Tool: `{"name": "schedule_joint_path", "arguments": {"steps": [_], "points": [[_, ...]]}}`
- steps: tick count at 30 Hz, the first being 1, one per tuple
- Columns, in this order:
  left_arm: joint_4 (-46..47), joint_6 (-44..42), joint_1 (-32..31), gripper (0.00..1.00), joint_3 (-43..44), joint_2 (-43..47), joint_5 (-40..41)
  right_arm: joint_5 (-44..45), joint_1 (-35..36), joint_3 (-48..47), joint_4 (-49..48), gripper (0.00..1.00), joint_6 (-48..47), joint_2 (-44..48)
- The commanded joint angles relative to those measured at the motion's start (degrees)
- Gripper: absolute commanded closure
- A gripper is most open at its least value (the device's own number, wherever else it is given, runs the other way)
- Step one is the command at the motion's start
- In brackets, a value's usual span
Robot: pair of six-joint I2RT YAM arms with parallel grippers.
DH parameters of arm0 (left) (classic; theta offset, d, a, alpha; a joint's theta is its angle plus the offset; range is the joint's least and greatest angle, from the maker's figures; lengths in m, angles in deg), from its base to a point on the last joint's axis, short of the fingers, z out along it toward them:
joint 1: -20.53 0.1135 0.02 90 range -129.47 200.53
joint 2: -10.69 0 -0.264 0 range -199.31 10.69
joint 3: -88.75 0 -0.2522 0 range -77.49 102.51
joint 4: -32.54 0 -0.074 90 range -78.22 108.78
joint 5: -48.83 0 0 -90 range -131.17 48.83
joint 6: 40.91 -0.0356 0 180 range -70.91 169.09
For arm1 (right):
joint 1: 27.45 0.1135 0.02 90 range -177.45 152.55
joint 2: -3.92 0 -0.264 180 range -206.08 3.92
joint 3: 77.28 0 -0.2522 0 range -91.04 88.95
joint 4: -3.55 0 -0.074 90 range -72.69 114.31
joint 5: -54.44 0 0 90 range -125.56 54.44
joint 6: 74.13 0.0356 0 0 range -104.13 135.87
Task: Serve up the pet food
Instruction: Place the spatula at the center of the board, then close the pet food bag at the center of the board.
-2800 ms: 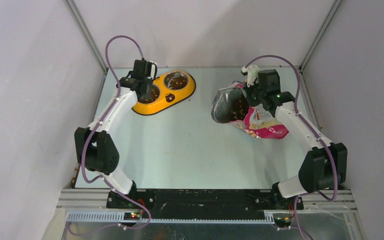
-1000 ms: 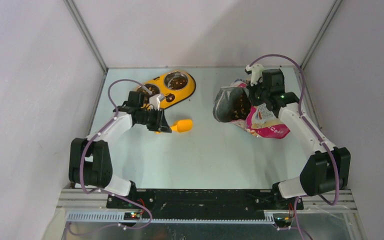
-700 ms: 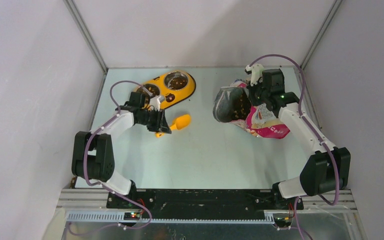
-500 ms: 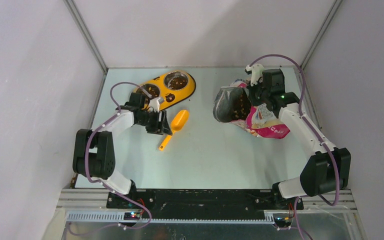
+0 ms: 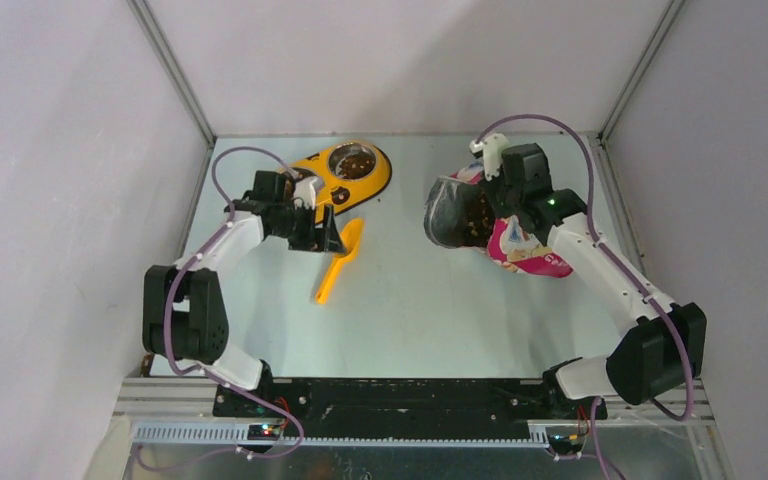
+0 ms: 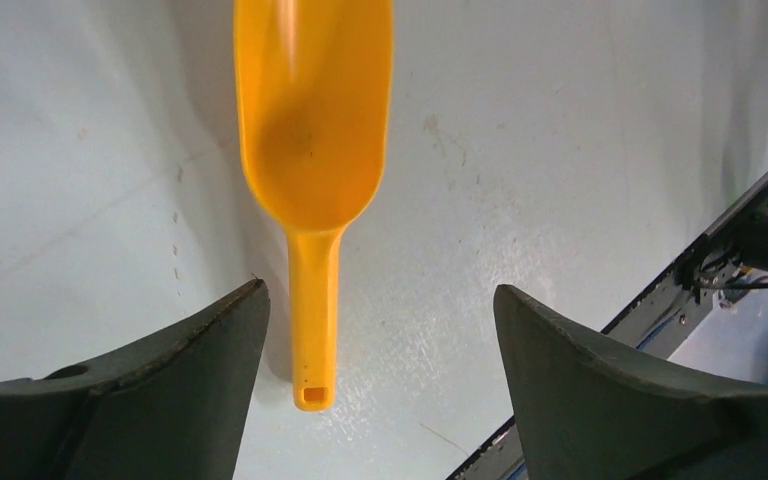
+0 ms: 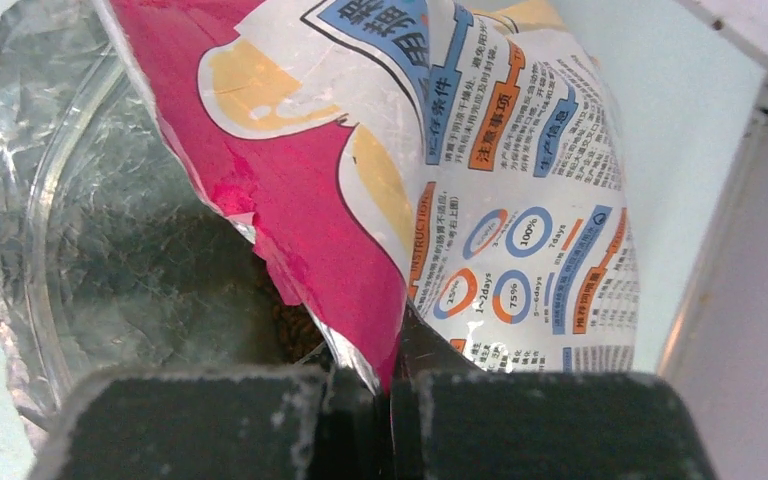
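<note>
The pet food pouch (image 5: 528, 252) stands at the back right with its foil mouth open, dark kibble (image 5: 472, 215) showing inside. My right gripper (image 5: 495, 195) is shut on the pouch's torn pink edge. The right wrist view shows the pouch (image 7: 500, 180), kibble (image 7: 295, 335) in it and the gripper (image 7: 392, 368) pinching that edge. My left gripper (image 5: 325, 237) is open above the table. An orange scoop (image 5: 338, 262) lies loose below it. In the left wrist view the scoop (image 6: 310, 150) lies empty on the table, its handle between my spread left gripper (image 6: 380, 290) fingers, touching neither.
The yellow double feeder (image 5: 375, 180) sits at the back left, kibble in its right steel bowl (image 5: 352, 160); my left wrist covers much of the other bowl. Grey walls close in the table on three sides. The table's metal frame edge (image 6: 720, 240) is near.
My left gripper opened and let go of the scoop, which dropped flat onto the table. The gripper drew back toward the feeder. The right arm shifted slightly left with the pouch.
</note>
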Motion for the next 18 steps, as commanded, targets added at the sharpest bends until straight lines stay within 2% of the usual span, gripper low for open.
{"name": "schedule_joint_path", "arguments": {"steps": [1,5,9,12,18], "points": [[-0.73,-0.97,0.41,0.13,5.17,4.10,1.04,14.43,5.87,-6.43,-0.73,1.00,-4.98,4.24],[-0.59,0.07,0.47,0.13,7.74,5.13,0.75,24.31,13.79,-6.65,-2.58,1.00,-11.81,6.44],[0.43,-0.63,0.38,0.13,9.25,6.95,-1.22,29.30,20.90,-6.69,-4.26,1.00,-17.98,8.61],[1.90,-4.21,0.34,0.12,9.72,8.79,-4.38,30.00,25.28,-7.13,-4.75,1.00,-21.40,10.34],[7.55,-10.57,0.00,0.07,9.96,15.39,-11.14,22.42,24.71,-14.63,2.27,1.00,-19.00,12.90]]}}
